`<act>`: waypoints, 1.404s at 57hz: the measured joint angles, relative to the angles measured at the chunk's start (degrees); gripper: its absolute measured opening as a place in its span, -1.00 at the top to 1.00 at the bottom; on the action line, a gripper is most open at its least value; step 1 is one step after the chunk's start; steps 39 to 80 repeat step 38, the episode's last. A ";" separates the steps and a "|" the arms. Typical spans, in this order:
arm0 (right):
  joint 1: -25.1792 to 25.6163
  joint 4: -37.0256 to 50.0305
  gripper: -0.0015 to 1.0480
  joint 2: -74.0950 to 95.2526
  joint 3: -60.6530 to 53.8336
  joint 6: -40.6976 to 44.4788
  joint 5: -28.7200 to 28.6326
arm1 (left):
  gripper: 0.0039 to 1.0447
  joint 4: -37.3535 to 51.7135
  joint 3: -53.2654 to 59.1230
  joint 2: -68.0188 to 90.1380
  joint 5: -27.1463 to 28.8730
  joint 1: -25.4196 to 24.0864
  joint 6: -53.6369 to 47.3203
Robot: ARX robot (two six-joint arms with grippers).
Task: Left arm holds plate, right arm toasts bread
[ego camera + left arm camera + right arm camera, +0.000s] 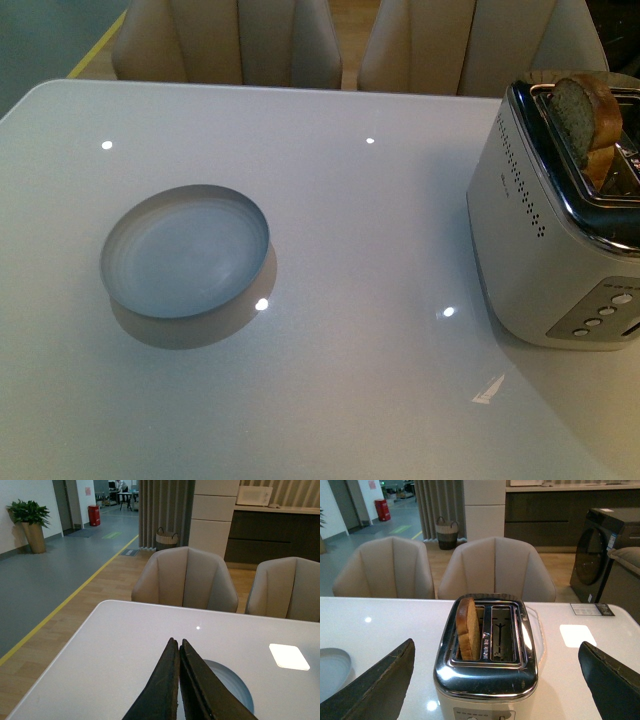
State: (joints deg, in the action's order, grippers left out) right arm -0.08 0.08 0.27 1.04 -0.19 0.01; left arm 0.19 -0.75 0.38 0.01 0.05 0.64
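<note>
Beige chairs point(185, 579) behind white table point(350, 220); basket point(446, 532) beyond

Table point(330, 230): glossy white. On it: plate point(186, 250) on the left; toaster point(545, 240) at the right edge, well apart.

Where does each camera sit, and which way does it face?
Front: on the robot's body, looking down at the table, plate and toaster; no arm shows.
Left wrist: behind the shut left gripper, facing chairs; plate beyond it.
Right wrist: behind the open right gripper, facing the toaster with bread.
All three views share the plate.
</note>
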 joint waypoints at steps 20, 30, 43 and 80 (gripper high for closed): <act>0.00 0.00 -0.83 0.00 0.00 0.00 0.00 | 0.95 -0.09 0.00 -0.02 0.00 0.00 0.00; 0.00 0.00 -0.83 0.00 0.00 0.00 0.00 | 0.58 -0.09 0.00 -0.02 0.00 0.00 0.00; 0.00 0.00 -0.83 0.00 0.00 0.00 0.00 | 0.11 -0.09 0.00 -0.02 0.00 0.00 0.00; 0.00 0.00 -0.83 0.00 0.00 0.00 0.00 | 0.11 -0.09 0.00 -0.02 0.00 0.00 0.00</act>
